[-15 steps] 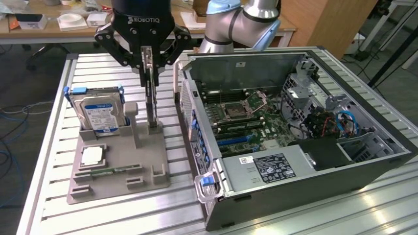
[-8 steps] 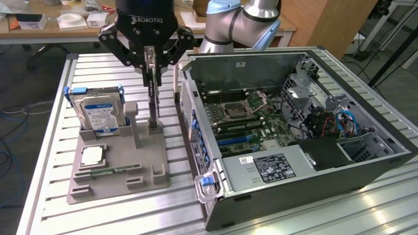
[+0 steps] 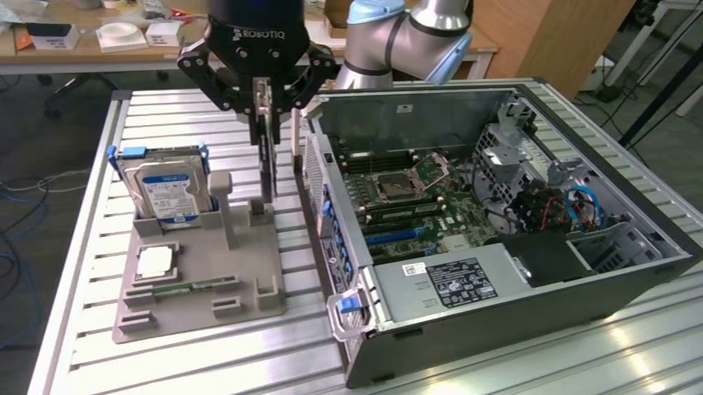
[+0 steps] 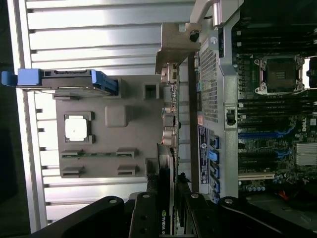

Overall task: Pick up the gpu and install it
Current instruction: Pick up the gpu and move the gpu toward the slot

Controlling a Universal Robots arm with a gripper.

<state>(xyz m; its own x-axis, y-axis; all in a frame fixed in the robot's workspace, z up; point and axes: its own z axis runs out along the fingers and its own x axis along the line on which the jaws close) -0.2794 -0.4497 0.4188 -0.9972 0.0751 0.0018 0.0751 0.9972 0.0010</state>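
The gpu (image 3: 265,156) hangs edge-on as a thin dark blade between the black fingers of my gripper (image 3: 275,103), which is shut on it. Its lower end hangs well above the grey fixture (image 3: 197,309), clear of it. In the wrist view the gpu (image 4: 166,163) runs away from my gripper (image 4: 167,203), and its silver bracket (image 4: 176,44) lies at the far end, beside the case's rear wall. The open computer case (image 3: 571,288) lies on its side to the exterior view's right of the card, with the motherboard (image 3: 423,206) exposed.
On the grey fixture stand a silver hard drive (image 3: 167,193) with blue rails, a square processor (image 3: 155,262) and a narrow green memory stick (image 3: 187,288). The power supply (image 3: 456,280) fills the case's near corner. The slatted metal table (image 3: 165,370) carries everything.
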